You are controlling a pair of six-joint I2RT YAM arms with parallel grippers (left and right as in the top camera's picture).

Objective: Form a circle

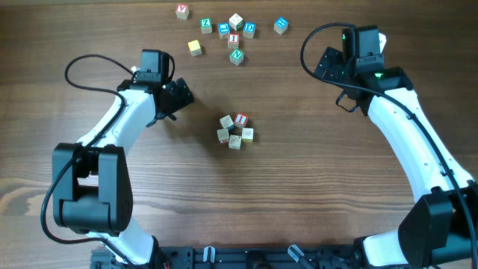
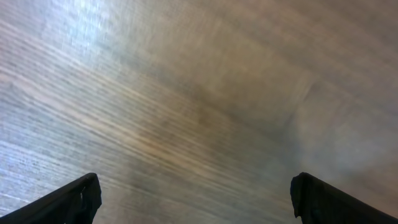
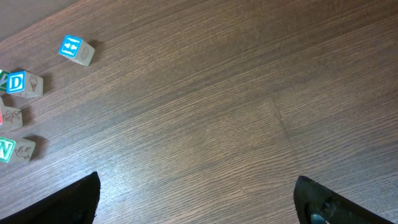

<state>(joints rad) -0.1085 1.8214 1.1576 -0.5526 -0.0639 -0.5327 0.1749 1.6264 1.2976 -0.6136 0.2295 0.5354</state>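
At mid-tabletop, seen overhead, the circle (image 1: 236,131) sits tight between my two arms.
Loose cubes (image 1: 233,33) cluster by the far edge. Left wrist: my left gripper (image 2: 196,190) is spread over bare wood. Right wrist: my right gripper (image 3: 196,190) is spread too, with some loose cubes at left.

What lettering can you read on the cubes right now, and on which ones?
"I": white, on the red-faced cube in the circle.
"D": blue, on a loose cube.
"N": green, cut by the frame edge, on another loose cube.
Other cube faces: mostly too small or blurred to read.
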